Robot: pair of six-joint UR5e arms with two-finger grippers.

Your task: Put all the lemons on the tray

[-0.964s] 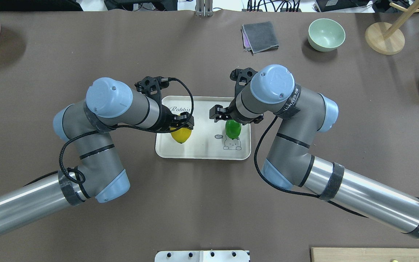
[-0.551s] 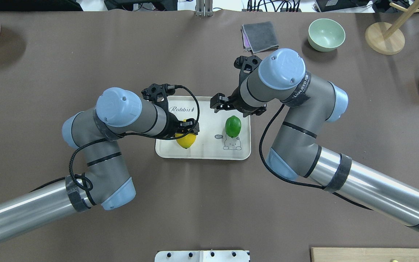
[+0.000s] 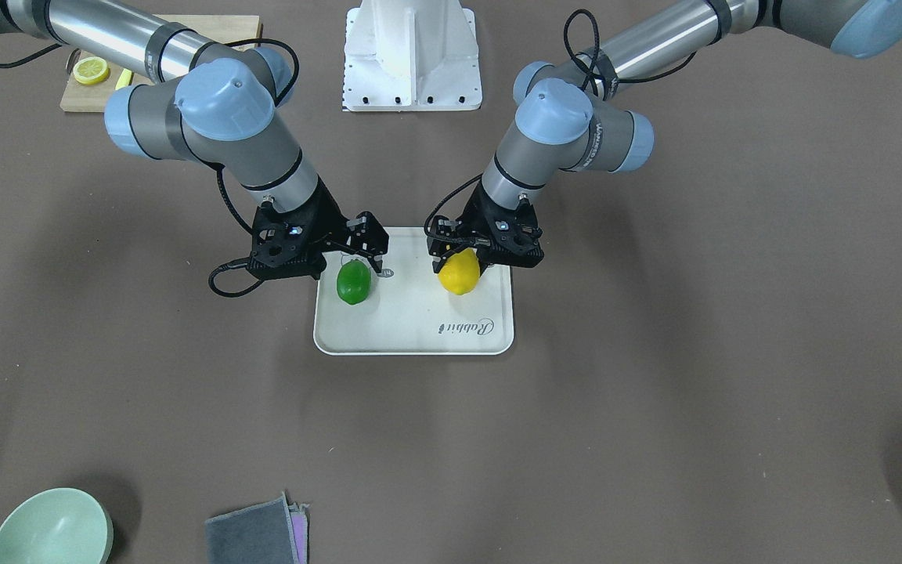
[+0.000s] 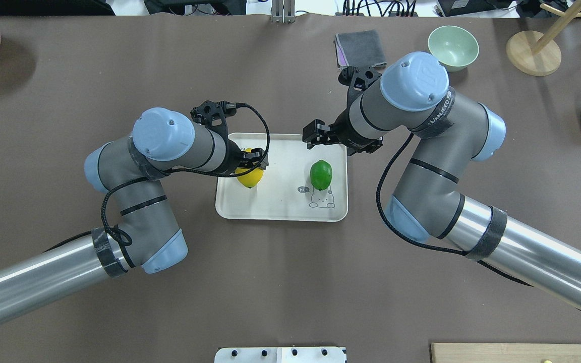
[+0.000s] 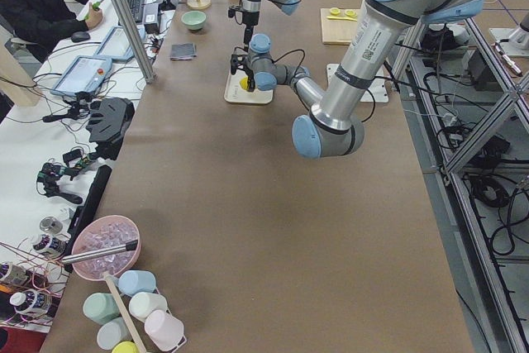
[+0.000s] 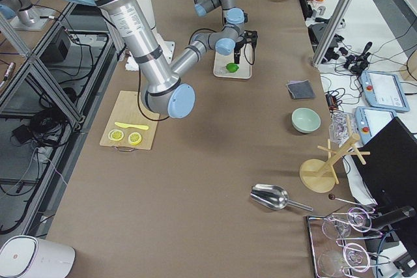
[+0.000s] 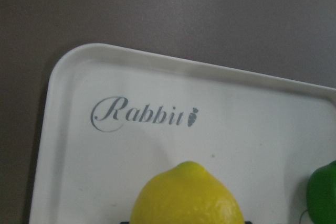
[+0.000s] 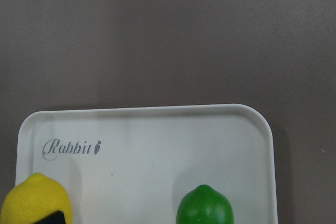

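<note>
Evidently, in the front-facing view both fruits sat within the cream tray (image 3: 420, 329). The green lemon (image 3: 353, 283) lay free in its upper left part. The right gripper (image 3: 365, 247) hung just above and beside it, fingers spread and grasping nothing. The left gripper (image 3: 463, 254) was clamped over the yellow lemon (image 3: 459, 274) in the tray's upper right part. Whether that fruit touched the surface could not be told.

From overhead, the yellow lemon (image 4: 249, 179) sat near the tray's left edge under the left gripper (image 4: 252, 162). The green lemon (image 4: 321, 174) rested just above the animal drawing (image 4: 322, 199), apart from the right gripper (image 4: 318, 138) at the tray's upper rim.

The left wrist camera showed the yellow lemon (image 7: 186, 195) at bottom centre, and the right wrist camera showed the green lemon (image 8: 205, 208) with the yellow one to its left.

The likely risk was the release. An oval fruit let go above the surface or close to the low rim could roll off, and a departing finger could nudge it.

Compared with the overhead picture 0.6 s before, the right arm had pulled back toward the upper right, farther from the green lemon. The left gripper had shifted the yellow lemon only slightly over the tray.
</note>
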